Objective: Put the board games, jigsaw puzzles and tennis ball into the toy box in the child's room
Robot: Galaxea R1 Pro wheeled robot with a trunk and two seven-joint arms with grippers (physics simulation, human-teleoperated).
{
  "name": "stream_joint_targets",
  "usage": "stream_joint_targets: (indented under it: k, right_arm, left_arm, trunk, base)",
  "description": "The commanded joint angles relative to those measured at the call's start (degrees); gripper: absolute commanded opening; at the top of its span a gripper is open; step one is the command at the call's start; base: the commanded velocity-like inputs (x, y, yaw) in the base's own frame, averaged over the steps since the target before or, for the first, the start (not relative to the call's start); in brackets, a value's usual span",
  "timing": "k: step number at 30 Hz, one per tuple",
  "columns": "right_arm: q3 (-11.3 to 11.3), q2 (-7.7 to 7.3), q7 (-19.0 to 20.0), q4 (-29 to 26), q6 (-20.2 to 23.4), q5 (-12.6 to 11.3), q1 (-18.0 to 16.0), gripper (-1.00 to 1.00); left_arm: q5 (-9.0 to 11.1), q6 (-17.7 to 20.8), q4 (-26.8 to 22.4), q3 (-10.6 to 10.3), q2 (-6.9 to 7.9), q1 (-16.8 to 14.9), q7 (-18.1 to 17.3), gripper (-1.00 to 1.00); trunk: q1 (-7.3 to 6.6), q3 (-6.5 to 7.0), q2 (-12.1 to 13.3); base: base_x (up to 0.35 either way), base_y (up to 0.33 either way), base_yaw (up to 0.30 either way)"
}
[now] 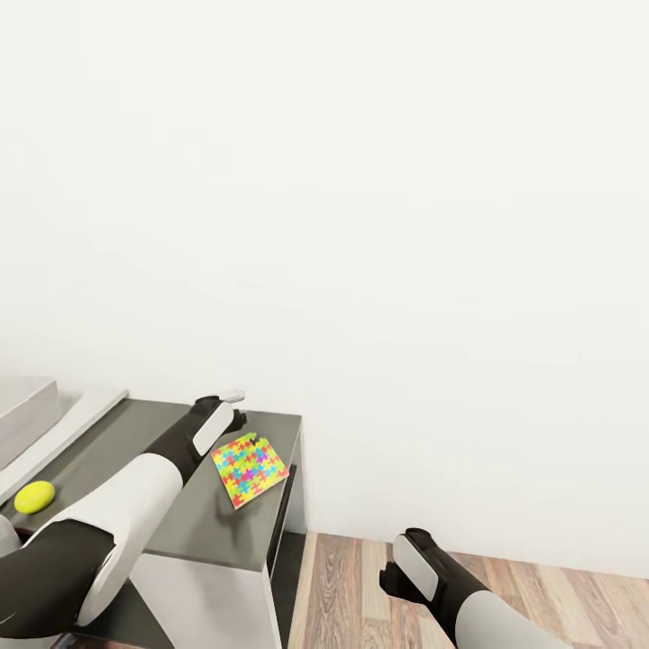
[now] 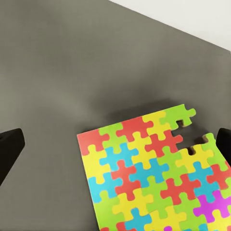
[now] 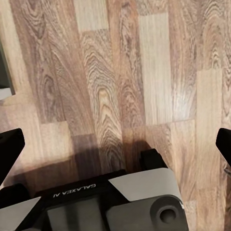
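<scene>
A jigsaw puzzle is lying flat on the dark grey cabinet top, turned so one corner is pointing toward the front edge. The left gripper is hanging right over it, with its two fingers spread wide and holding nothing; the puzzle is sitting between them, a bit off to one side. The right gripper is also wide open and empty, hanging over the wood floor, well apart from the puzzle. So the left arm is much nearer. A tennis ball is resting on the same top, near the left elbow.
</scene>
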Motion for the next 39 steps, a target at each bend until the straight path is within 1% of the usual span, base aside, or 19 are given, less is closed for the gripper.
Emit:
stream_joint_targets:
  k: [1,19,23,26,28,32,35,38,39]
  right_arm:
    - [0.43,-0.05,-0.49,-0.08,0.12,-0.56,-0.06,1.00]
    - [0.43,-0.03,-0.50,-0.08,0.12,-0.56,-0.06,1.00]
    - [0.43,-0.04,-0.51,-0.08,0.12,-0.56,-0.06,1.00]
    - [0.43,-0.04,-0.49,-0.08,0.12,-0.56,-0.06,1.00]
    - [0.43,-0.04,-0.49,-0.08,0.12,-0.56,-0.06,1.00]
    - [0.43,-0.04,-0.49,-0.08,0.12,-0.56,-0.06,1.00]
    - [0.43,-0.04,-0.49,-0.08,0.12,-0.56,-0.06,1.00]
    - [0.43,-0.04,-0.49,-0.08,0.12,-0.56,-0.06,1.00]
    - [0.43,-0.04,-0.49,-0.08,0.12,-0.56,-0.06,1.00]
  left_arm:
    - [0.57,0.15,-0.11,-0.48,0.09,-0.02,0.49,1.00]
    - [0.64,0.25,-0.11,-0.48,0.09,0.03,0.39,1.00]
    - [0.72,0.41,-0.11,-0.48,0.13,0.03,-0.18,1.00]
    - [0.81,0.61,-0.11,-0.48,0.16,0.03,-1.65,1.00]
    - [0.90,0.83,-0.11,-0.46,0.20,0.03,-3.31,1.00]
    - [1.05,1.76,-0.11,-0.48,0.34,0.03,-7.30,1.00]
    - [0.96,2.12,-0.11,-0.45,0.42,0.03,-9.05,1.00]
    - [0.91,2.29,-0.11,-0.42,0.48,0.03,-9.79,1.00]
    - [0.82,2.30,-0.11,-0.41,0.47,0.03,-9.83,1.00]
  trunk:
    - [0.23,-0.25,-0.46]
    - [4.18,-3.48,-7.68]
    - [5.06,-4.20,-9.28]
    - [5.72,-4.74,-10.49]
    - [6.16,-5.10,-11.29]
    - [6.16,-5.10,-11.29]
    - [6.16,-5.10,-11.29]
    - [6.16,-5.10,-11.29]
    - [6.38,-5.28,-11.69]
  base:
    - [0.000,0.000,0.000]
    - [0.000,0.000,0.000]
    - [0.000,0.000,0.000]
    - [0.000,0.000,0.000]
    - [0.000,0.000,0.000]
    - [0.000,0.000,0.000]
    - [0.000,0.000,0.000]
    - [0.000,0.000,0.000]
    - [0.000,0.000,0.000]
